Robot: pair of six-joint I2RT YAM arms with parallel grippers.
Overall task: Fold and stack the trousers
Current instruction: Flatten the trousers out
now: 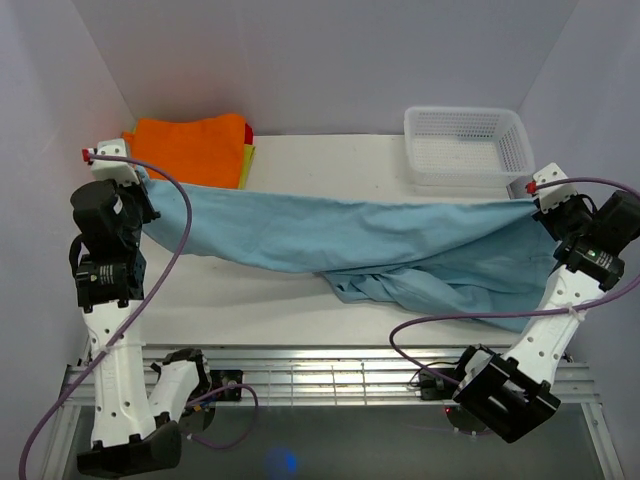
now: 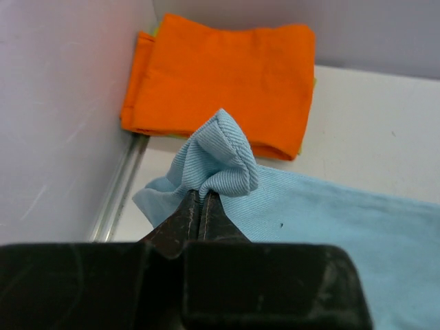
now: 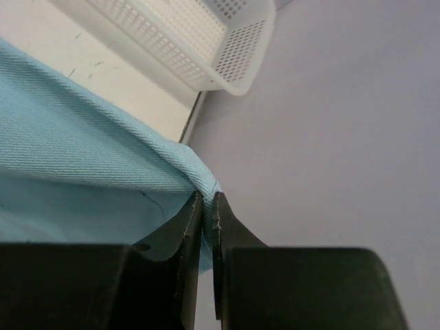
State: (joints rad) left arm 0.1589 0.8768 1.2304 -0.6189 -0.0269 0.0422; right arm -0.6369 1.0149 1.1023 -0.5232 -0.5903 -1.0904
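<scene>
The light sky-blue thin cloth trousers (image 1: 350, 240) stretch from just right of the white perforated plastic basket (image 1: 468, 176) to well left of it. A crumpled heap of them sags onto the white table (image 1: 330, 165) in front of the basket. The left pincer (image 2: 201, 199) is clamped on a bunched corner far left of the basket. The right pincer (image 3: 206, 199) grips the cloth edge beside the basket's right end.

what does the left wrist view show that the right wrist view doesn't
Only the left wrist view: the orange folded garment, and the left tool shut on a bunched corner of the trousers. Only the right wrist view: the white mesh basket, and the right tool shut on an edge of the trousers. Both: the trousers and the white table.
</scene>
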